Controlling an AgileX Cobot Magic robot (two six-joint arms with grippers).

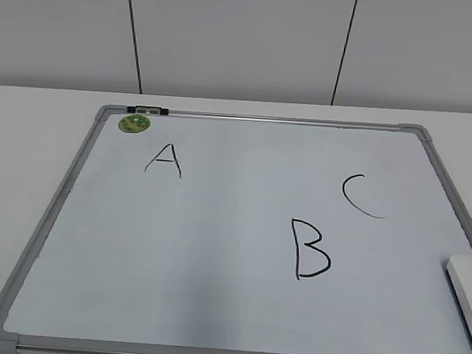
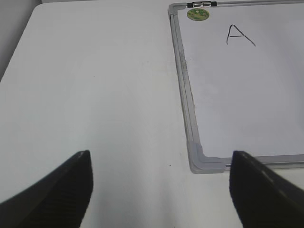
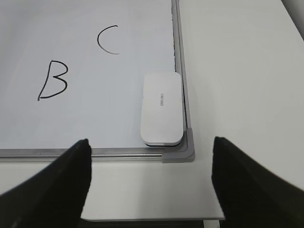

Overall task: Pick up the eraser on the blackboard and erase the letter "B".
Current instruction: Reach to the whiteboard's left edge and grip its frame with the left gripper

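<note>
white surface [image 2: 95,95] carries the blackboard [image 1: 210,321]; the eraser [image 3: 162,108] lies in its near right corner against the frame. your right gripper [image 3: 149,190] hangs spread and empty, as does the left gripper [image 2: 159,190]. wiping wide could smear the letter "C" [image 3: 108,40] beside the letter "B" [image 3: 53,80].

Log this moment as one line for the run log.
stage: before pickup | eraser: flat in blackboard corner, untouched | letter "B": intact | left gripper: jaws open, empty | right gripper: jaws open, empty
</note>
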